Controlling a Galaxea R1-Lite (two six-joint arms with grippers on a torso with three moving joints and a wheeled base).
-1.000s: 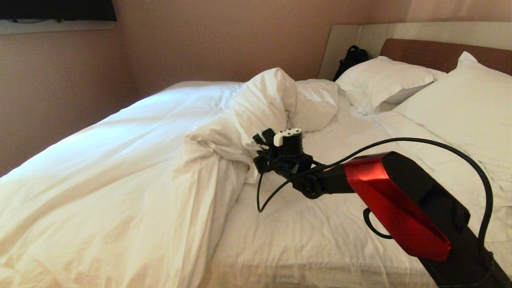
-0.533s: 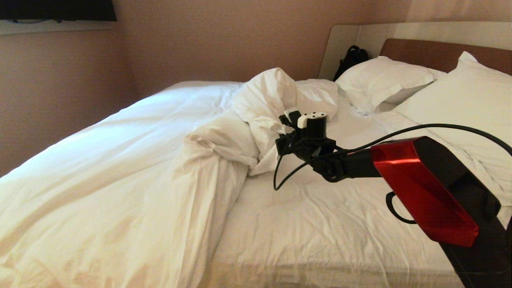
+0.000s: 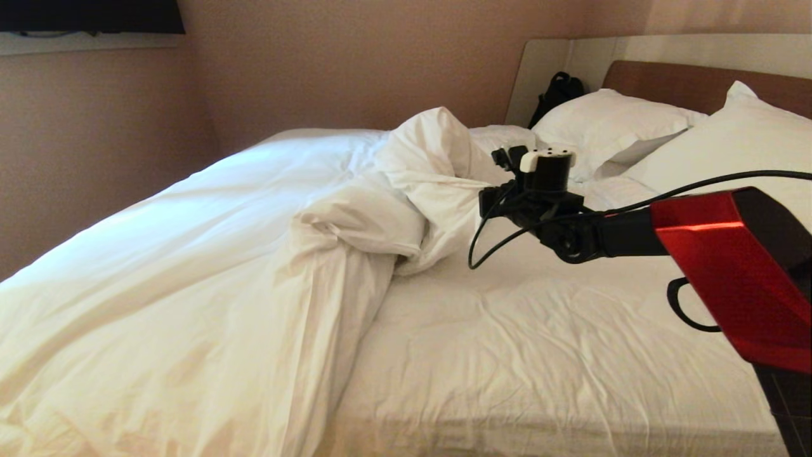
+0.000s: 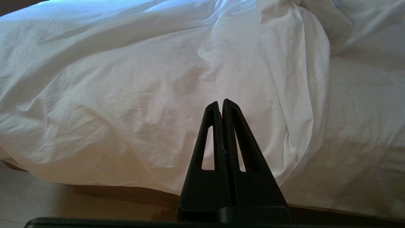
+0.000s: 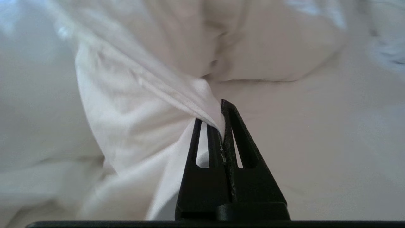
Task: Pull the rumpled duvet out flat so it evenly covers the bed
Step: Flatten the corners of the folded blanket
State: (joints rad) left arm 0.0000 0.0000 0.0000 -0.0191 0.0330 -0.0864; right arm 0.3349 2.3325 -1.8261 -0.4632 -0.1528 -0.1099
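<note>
The white duvet covers the left half of the bed and is bunched into a tall heap near the middle. My right gripper is over the bare sheet beside that heap, near the pillows. It is shut on a fold of the duvet's edge, which stretches taut from the right gripper. The left gripper is shut on nothing and hangs low at the bed's side. It faces the duvet draped over the edge.
Two white pillows lean against the brown headboard. A black bag stands in the far corner. Pink walls close in behind and to the left. The dark bed base and pale floor lie below the left gripper.
My right gripper has travelled up and to the right toward the pillows, dragging the pinched duvet fold with it. The heap has stretched out that way. The left arm stayed still.
</note>
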